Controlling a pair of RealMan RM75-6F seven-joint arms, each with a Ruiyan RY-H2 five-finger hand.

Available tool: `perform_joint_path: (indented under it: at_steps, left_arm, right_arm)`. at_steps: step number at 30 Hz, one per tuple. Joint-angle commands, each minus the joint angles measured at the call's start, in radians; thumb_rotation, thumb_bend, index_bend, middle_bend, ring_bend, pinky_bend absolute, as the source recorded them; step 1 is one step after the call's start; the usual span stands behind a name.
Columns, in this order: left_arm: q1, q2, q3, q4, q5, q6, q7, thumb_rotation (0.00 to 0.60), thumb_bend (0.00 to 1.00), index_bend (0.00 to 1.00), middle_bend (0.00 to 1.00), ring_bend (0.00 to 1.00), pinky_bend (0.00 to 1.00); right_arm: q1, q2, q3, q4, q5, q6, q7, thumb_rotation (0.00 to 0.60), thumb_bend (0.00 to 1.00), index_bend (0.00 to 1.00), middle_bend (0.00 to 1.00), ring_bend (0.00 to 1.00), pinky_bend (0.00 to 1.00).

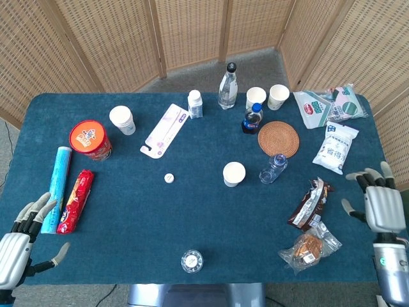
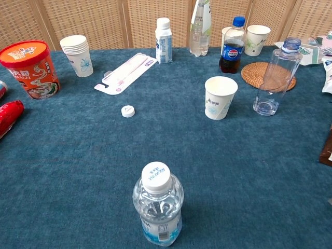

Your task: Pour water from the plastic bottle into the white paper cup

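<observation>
beside the white paper cup (image 2: 221, 97) on the bench (image 1: 192, 211), the uncapped plastic bottle (image 2: 274, 78) stands nearly empty; judged light, thin-walled, best gripped mid-body. right robot hand (image 1: 382, 204) and left robot hand (image 1: 19, 246) are spread, holding nothing.

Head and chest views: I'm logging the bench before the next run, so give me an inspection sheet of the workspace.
Surface: blue cloth table, no spill seen.
Job's things: uncapped, nearly empty plastic bottle upright beside white paper cup; loose cap apart.
Clutter: capped water bottle, Pepsi bottle, cup stack, noodle tub, woven coaster, snack packets.
Hands: left hand and right hand both open, at the near table corners.
Cables: thin dark cable on the floor left of the table.
Surroundings: wicker screens.
</observation>
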Motion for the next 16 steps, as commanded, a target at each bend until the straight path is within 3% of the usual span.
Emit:
perform_joint_path:
  at_steps: [1, 9, 16]
  left_arm:
    - [-0.001, -0.006, 0.001, 0.003, 0.000, -0.004, -0.002, 0.447, 0.39, 0.06, 0.03, 0.00, 0.00]
    - [-0.004, -0.020, -0.002, 0.009, -0.018, -0.020, 0.029, 0.443, 0.39, 0.06, 0.03, 0.00, 0.00]
    - [-0.012, -0.028, -0.003, 0.006, -0.022, -0.036, 0.039, 0.442, 0.39, 0.06, 0.03, 0.00, 0.00]
  right_arm:
    - [-0.055, -0.016, -0.038, -0.005, -0.023, 0.056, -0.054, 0.600, 0.30, 0.34, 0.36, 0.20, 0.00]
    - [-0.122, -0.026, -0.071, -0.006, -0.017, 0.085, -0.058, 0.600, 0.30, 0.35, 0.36, 0.20, 0.00]
    - [-0.135, -0.030, -0.064, -0.007, -0.018, 0.077, -0.053, 0.600, 0.30, 0.35, 0.36, 0.20, 0.00]
